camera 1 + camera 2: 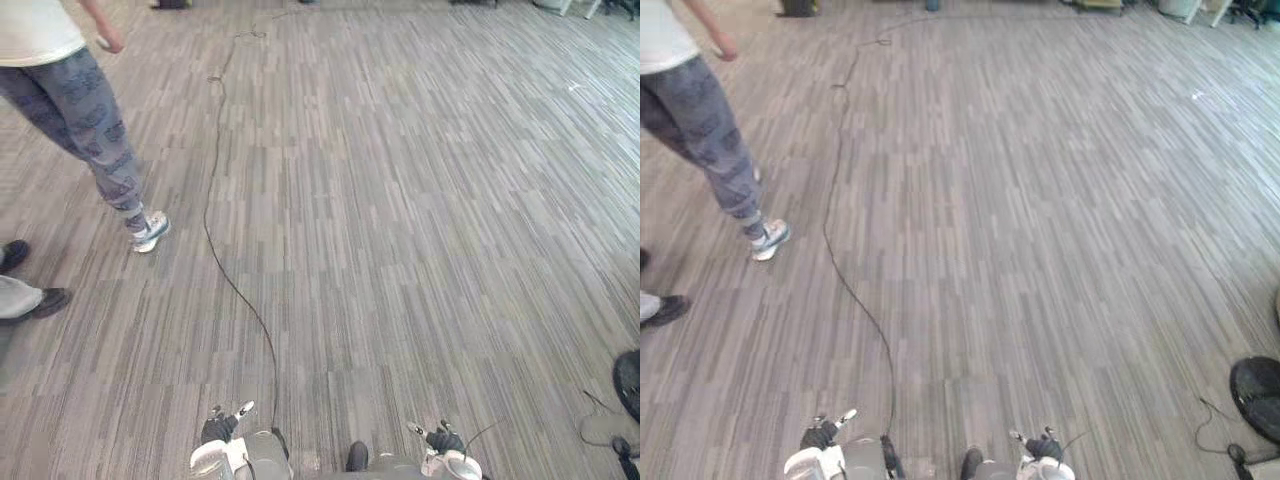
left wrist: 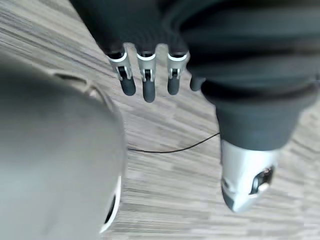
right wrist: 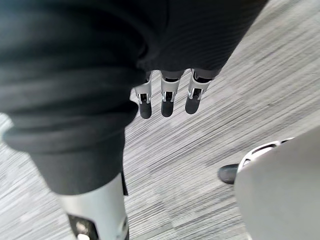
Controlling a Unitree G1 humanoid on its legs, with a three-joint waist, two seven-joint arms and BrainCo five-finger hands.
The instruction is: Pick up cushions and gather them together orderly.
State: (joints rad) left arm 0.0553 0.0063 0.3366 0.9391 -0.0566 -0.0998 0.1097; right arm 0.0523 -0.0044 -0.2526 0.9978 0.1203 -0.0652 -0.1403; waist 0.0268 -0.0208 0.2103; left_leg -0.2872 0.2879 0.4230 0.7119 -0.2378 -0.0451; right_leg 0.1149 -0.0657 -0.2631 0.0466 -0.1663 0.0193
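The robot stands on a wide stretch of grey striped carpet (image 1: 400,220), both arms hanging low at its sides. Its left hand (image 1: 222,427) shows at the near edge of the floor, on the robot's left. From the wrist, its fingers (image 2: 146,85) are straight and side by side, pointing down at the carpet. The thumb (image 2: 245,180) stands well apart from them, and the hand holds nothing. The right hand (image 1: 441,438) hangs the same way on the other side, by the same near edge. Its fingers (image 3: 167,100) are stretched out and loose above the carpet, with nothing in their grasp.

Where the cushions are I cannot tell from here.

At the far left of the carpet a person (image 1: 85,110) in a white top and grey patterned leggings is caught mid-stride, with one white trainer (image 1: 150,232) down on the floor. Nearer, along the left edge, a second person's dark shoe (image 1: 47,300) and a pale grey trouser leg (image 1: 15,297) reach onto the carpet.

By the right edge, not far from the robot, a black round object (image 1: 1258,395) sits on the floor. What it is I cannot make out. Just beside it lies a flat pale grey thing (image 1: 608,430).
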